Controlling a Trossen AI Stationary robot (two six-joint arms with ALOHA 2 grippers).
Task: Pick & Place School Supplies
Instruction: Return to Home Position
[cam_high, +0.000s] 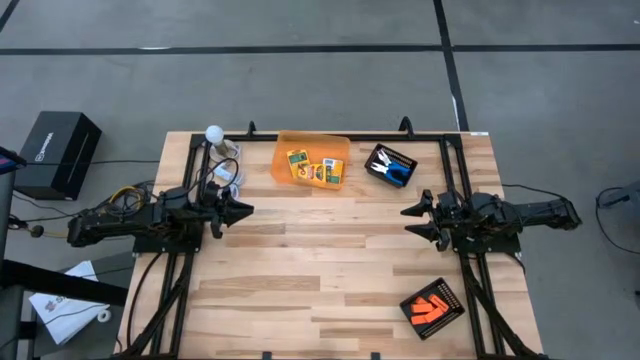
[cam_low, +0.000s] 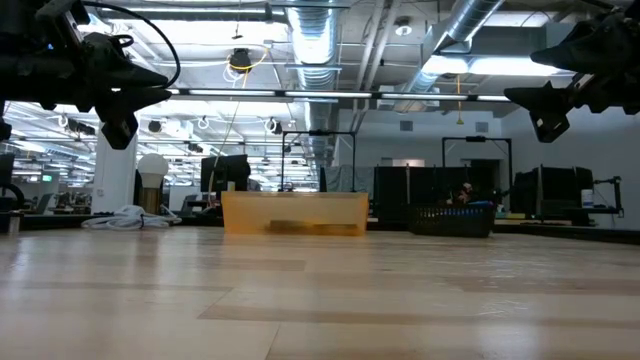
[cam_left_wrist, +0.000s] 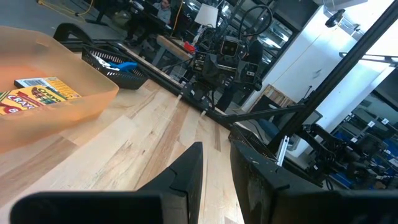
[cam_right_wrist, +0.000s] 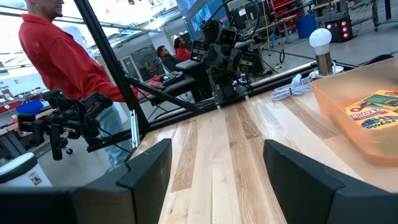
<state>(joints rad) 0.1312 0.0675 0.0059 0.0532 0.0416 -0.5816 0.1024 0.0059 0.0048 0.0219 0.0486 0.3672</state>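
Three yellow-and-green crayon boxes (cam_high: 312, 167) lie flat inside the translucent orange bin (cam_high: 340, 150) near the table's far edge; one also shows in the left wrist view (cam_left_wrist: 46, 89). Blue-handled pliers (cam_high: 397, 172) lie in a black tray (cam_high: 378, 157) to the right of the bin. Several orange stubby pieces (cam_high: 430, 306) lie in a second black tray (cam_high: 452, 298) near the near right corner. My left gripper (cam_high: 243, 211) hovers open with a narrow gap over the table's left side. My right gripper (cam_high: 408, 221) hovers partly open over the right side. Both hold nothing.
A white bulb on a stand (cam_high: 213, 133) and a coiled white cable (cam_high: 228, 176) sit at the far left corner. Bare wood lies between the two grippers and along the near edge. A person in a red top (cam_right_wrist: 59, 53) stands beyond the table.
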